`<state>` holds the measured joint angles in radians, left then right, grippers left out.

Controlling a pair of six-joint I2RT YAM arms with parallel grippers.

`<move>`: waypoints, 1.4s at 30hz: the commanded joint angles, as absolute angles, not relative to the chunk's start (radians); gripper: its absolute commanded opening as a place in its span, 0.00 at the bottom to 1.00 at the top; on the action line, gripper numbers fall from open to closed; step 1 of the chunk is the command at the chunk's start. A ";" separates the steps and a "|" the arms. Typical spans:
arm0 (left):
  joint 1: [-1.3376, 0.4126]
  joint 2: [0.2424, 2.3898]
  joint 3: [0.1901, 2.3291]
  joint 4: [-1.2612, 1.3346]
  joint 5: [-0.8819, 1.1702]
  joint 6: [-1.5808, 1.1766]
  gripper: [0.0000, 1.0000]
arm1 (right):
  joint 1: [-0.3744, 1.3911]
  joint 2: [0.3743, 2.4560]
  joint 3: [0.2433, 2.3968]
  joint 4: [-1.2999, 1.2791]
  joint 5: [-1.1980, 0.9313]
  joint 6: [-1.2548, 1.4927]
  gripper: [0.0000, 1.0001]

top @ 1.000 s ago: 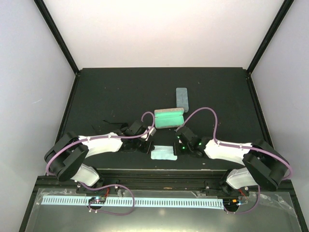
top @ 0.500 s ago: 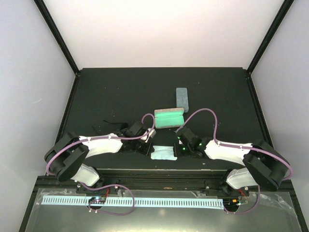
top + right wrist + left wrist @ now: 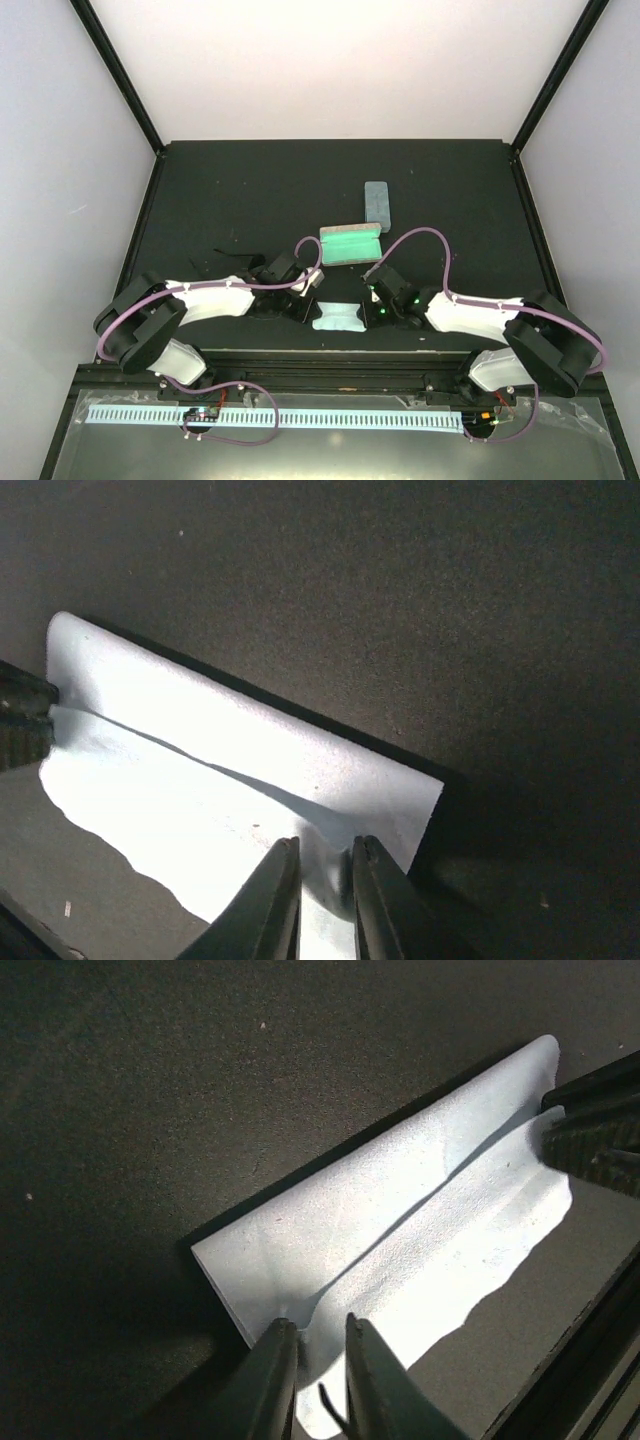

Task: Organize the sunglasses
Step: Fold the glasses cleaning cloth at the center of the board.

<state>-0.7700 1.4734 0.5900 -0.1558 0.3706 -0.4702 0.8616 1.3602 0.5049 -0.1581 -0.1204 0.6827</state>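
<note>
Looking down from the top view, both arms are low at the near edge of the table (image 3: 200, 180), 1 at each short end of the light blue cloth (image 3: 337, 317). The left gripper (image 3: 306, 308) is at its left end and the right gripper (image 3: 368, 311) at its right end. So the cloth's long axis runs left-right between them, parallel to the table edge.

In the wrist views each pair of fingers stands a thin slit apart, straddling a little pucker of cloth, and a crease runs from 1 gripper to the other. I honestly can't tell if either is actually pinching or just sitting loose around the fold.

As for the glasses, I only find 1 pair. The black sunglasses (image 3: 238, 257) lie on the table beyond the left forearm, up and to the left of the left gripper. They're thin and faint against the dark top, so I can't call their long axis. I can't spot a pink pair anywhere.

The open case (image 3: 350, 243), green inside, sits just beyond the cloth, roughly midway between the 2 grippers. The closed case (image 3: 377, 204) is further back.

My guess is the black pair is the left arm's job since it's much nearer: it just goes back and left. The right would have to cross over the cloth and the other arm.
</note>
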 commanded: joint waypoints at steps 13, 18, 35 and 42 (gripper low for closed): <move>-0.776 1.309 0.522 -0.170 0.453 -0.451 0.25 | 0.859 1.146 0.414 -0.203 -0.229 0.691 0.29; -0.776 1.287 0.529 -0.148 0.442 -0.461 0.25 | 0.859 1.129 0.436 -0.216 -0.192 0.696 0.30; -0.795 1.453 0.522 -0.086 0.426 -0.517 0.13 | 0.911 1.322 0.420 -0.108 -0.151 0.821 0.21; -0.805 1.430 0.491 -0.156 0.336 -0.514 0.11 | 0.920 1.145 0.374 -0.291 -0.063 0.859 0.20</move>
